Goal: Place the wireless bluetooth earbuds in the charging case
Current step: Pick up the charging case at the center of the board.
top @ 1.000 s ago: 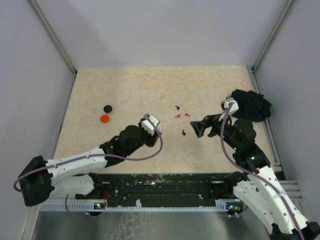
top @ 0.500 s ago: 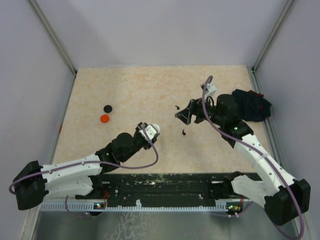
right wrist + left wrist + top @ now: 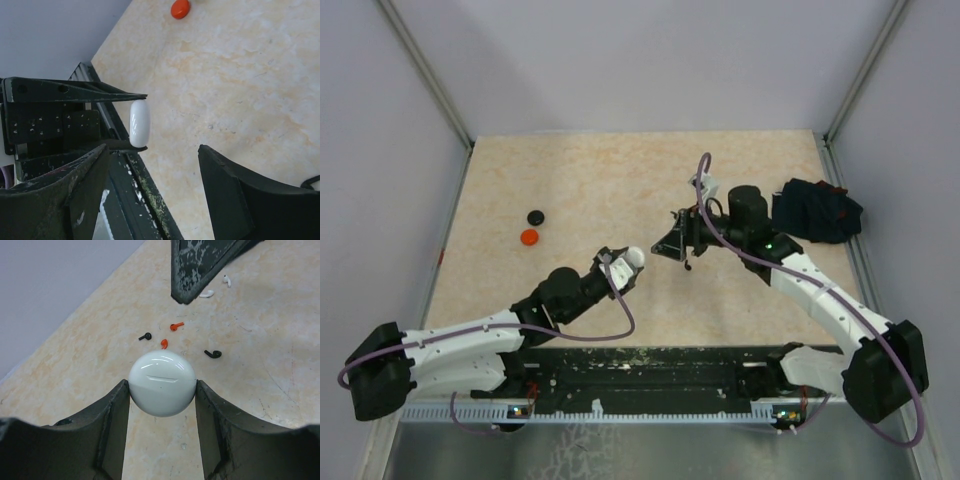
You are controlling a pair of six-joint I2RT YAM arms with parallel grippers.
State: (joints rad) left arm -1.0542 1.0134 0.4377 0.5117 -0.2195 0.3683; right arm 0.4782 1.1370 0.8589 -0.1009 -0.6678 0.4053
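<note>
My left gripper [image 3: 161,390] is shut on a round white charging case [image 3: 161,372], closed, held well above the table; the case also shows in the top view [image 3: 631,259] and edge-on in the right wrist view [image 3: 139,123]. Beyond it lie tiny earbuds: two black [image 3: 145,336] [image 3: 213,354], two red-orange [image 3: 176,326] [image 3: 164,343] and two white [image 3: 206,293] [image 3: 227,280]. My right gripper [image 3: 672,245] is open and empty over the earbud cluster, hiding most of it from above; one black bud [image 3: 688,265] shows. Its jaws stand wide apart in the right wrist view [image 3: 152,150].
A black disc [image 3: 535,216] and a red disc [image 3: 529,237] lie at the left of the table; the red one shows in the right wrist view [image 3: 180,8]. A dark navy cloth bundle [image 3: 817,210] sits at the right edge. The metal base rail [image 3: 60,120] runs along the near edge.
My right arm has swung left and outward, from beside the cloth bundle to over the earbuds. My left gripper has shifted slightly with the white case still in it.
</note>
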